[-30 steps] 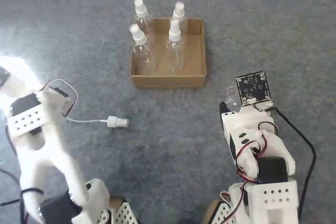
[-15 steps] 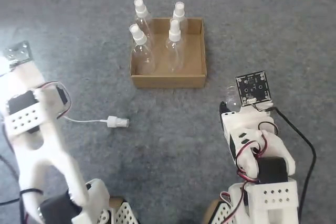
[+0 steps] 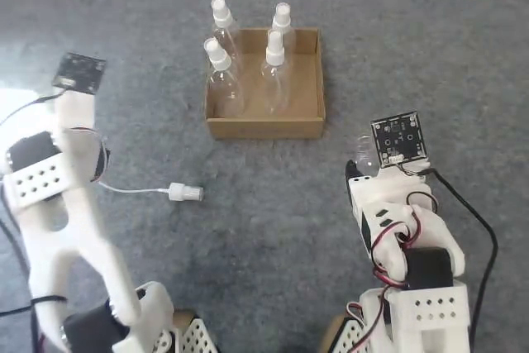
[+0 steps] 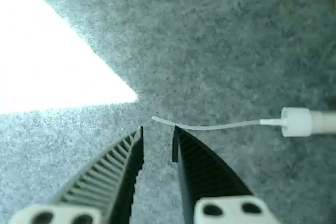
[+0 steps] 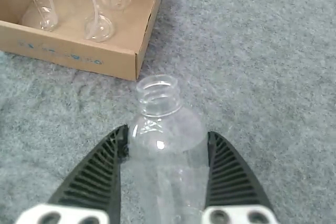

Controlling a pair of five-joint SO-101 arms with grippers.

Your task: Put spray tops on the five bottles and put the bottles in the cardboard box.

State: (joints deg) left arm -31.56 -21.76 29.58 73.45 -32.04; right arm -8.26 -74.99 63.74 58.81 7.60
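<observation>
The right end effector point(image 5: 167, 136) is clenched on a bottle point(image 5: 164, 148) that has no top. The bottle is upright at the middle right of the high view, near the box point(image 3: 264, 128). The box sits at the top middle of the gray counter point(image 3: 430, 55), and four bottles point(image 3: 223, 84) with tops stand in it. A spray top point(image 3: 186, 193) lies at the middle left. The left end effector point(image 4: 157, 139) has its tips a little apart, holding nothing, just beside the end of the top's tube.
</observation>
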